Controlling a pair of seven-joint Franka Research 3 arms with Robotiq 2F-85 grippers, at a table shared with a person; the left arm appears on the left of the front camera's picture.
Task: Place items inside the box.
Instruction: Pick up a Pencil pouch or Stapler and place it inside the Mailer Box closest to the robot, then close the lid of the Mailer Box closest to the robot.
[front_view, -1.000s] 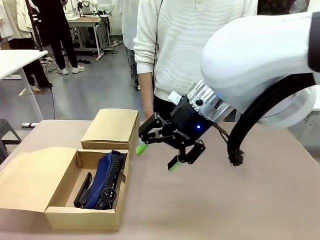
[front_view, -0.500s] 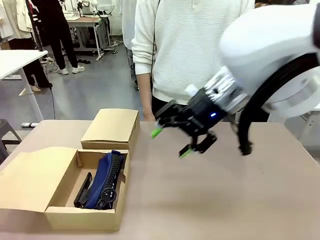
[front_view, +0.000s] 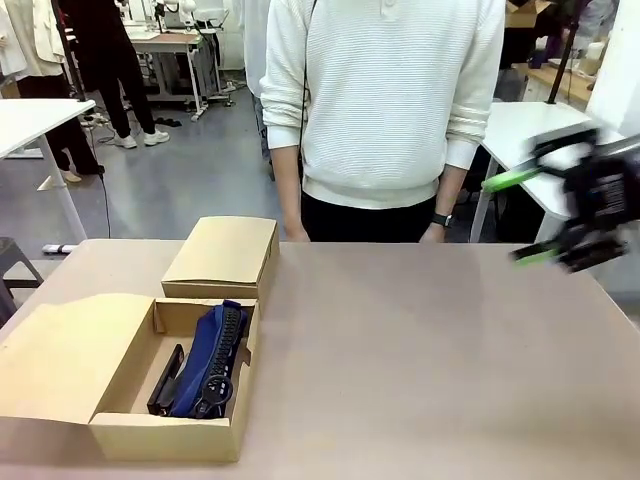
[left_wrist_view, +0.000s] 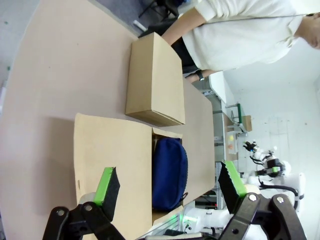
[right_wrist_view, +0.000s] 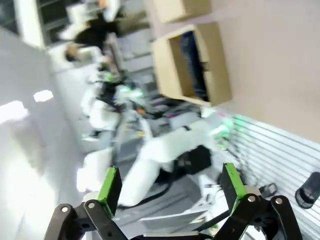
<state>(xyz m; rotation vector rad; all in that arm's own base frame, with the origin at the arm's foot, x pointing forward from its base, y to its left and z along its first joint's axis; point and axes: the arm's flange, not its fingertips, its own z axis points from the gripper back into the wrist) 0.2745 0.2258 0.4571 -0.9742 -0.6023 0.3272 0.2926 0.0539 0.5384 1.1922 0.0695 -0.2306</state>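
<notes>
Front view puts the long plain brown cardboard box at the table's near left corner, its hinged flap lid laid flat out to the left. Inside lie a navy-blue zip pencil pouch and, against the pouch's left side, a slim black item that could be a stapler — too small to name with confidence. A smaller closed brown cardboard box sits just behind the open one, touching or nearly touching its far wall. The tan tabletop carries no loose supplies in this view, and the person in a cream knit sweater stands at the far edge with arms down.

The right gripper is blurred at the picture's right edge, above the table and well apart from the box; its green-padded fingers are spread with nothing between them. From the left wrist camera, the left gripper is likewise spread wide and empty, held off to the side of the open box, the pouch visible between its pads.

Judged from this, the loading looks mostly or wholly done — at least two items are in. Shutting the lid may remain, though the task does not ask for it.
</notes>
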